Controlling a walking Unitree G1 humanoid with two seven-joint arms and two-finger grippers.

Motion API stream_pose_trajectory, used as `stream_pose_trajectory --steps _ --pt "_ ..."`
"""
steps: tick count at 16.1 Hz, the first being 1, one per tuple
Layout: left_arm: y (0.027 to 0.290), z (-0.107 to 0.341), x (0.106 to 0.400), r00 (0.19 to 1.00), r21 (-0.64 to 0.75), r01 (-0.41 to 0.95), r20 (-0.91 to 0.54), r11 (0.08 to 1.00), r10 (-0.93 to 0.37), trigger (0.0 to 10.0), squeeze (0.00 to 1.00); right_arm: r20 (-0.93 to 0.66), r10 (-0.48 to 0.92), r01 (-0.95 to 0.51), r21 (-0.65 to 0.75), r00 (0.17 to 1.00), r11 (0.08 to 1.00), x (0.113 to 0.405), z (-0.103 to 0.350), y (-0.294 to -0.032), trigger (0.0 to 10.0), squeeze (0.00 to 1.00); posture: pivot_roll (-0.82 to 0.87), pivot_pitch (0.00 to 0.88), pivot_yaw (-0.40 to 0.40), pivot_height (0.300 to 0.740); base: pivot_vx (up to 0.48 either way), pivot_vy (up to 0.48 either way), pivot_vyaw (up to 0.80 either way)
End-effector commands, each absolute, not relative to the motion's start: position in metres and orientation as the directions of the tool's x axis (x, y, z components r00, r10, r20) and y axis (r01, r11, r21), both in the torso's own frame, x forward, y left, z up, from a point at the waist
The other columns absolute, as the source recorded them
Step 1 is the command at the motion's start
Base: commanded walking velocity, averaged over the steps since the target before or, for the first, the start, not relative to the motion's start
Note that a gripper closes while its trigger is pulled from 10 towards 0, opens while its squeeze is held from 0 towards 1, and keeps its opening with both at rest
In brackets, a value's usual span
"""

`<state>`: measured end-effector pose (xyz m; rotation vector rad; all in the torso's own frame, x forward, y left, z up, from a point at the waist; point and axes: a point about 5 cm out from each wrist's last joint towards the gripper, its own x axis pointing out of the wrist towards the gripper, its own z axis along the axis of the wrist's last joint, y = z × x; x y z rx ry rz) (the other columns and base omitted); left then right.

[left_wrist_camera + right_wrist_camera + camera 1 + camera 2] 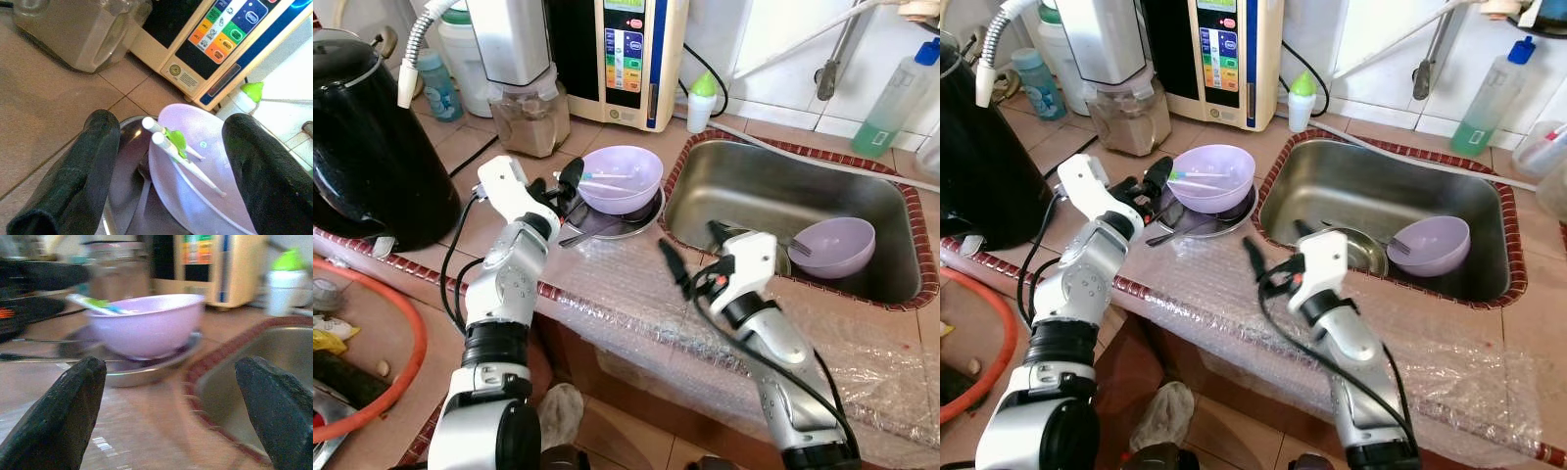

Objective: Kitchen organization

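Note:
A purple bowl [625,181] holding white-and-green chopsticks [178,156] sits on a metal plate [607,223] on the tiled counter, left of the sink [773,196]. A spoon handle pokes out from under the bowl. My left gripper [566,194] is open at the bowl's left rim, one finger on each side of the chopstick ends. A second purple bowl [837,247] lies in the sink's right part. My right gripper [695,250] is open and empty, low over the bubble wrap [636,294] at the sink's left edge, facing the counter bowl [146,323].
A black kettle [367,147] stands at the left. A blender jar [529,117], a microwave oven [626,59] and a green-capped bottle [702,103] line the back. A detergent bottle [891,103] stands behind the sink. An orange hose [406,362] curves at lower left.

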<state>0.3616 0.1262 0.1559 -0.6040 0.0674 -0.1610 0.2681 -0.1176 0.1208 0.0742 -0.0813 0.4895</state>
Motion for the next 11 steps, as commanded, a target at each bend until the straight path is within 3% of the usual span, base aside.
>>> stream_pose_trajectory --steps 1,11 --pt "0.1255 0.1579 0.3644 0.985 -0.573 0.138 -0.008 0.808 -0.173 0.0 0.00 0.109 0.506 -0.513 0.052 0.856 0.857 0.2669 0.1268 -0.1121 10.0 0.00 -0.07 0.008 0.065 0.740 0.000 0.000 0.00" --pt "0.1315 0.1542 0.3675 0.989 -0.605 0.114 -0.007 0.788 -0.148 0.0 0.00 0.093 0.539 -0.544 0.041 0.837 0.838 0.2682 0.1276 -0.1076 10.0 0.00 -0.06 0.000 0.055 0.740 0.000 0.000 0.00"
